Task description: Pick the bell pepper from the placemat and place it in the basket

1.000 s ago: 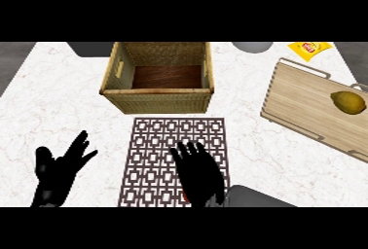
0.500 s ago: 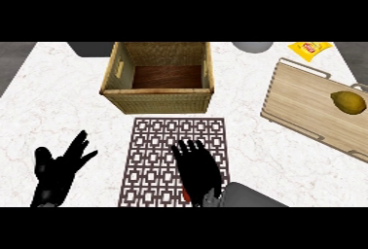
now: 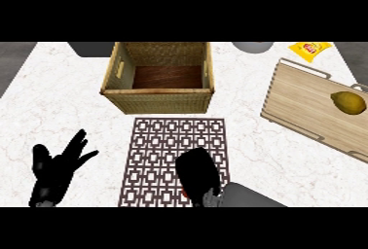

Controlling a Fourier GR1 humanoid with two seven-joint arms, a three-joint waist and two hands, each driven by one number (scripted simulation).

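Pepper (image 3: 185, 192) lies on the mat (image 3: 158, 146), toward the mat's 5 o'clock corner. It is almost wholly hidden under my right hand (image 3: 197, 171), and I see only a red sliver at that hand's left edge. The right hand's fingers curl down round it. My left hand (image 3: 57, 165) rests at 8 o'clock in the view, fingers spread and relaxed, over the counter (image 3: 57, 107) beside the mat. The basket (image 3: 158, 99) stands at 12 o'clock from the mat, just beside its far edge. A board (image 3: 309, 104) at 3 o'clock carries a yellow fruit (image 3: 348, 102).
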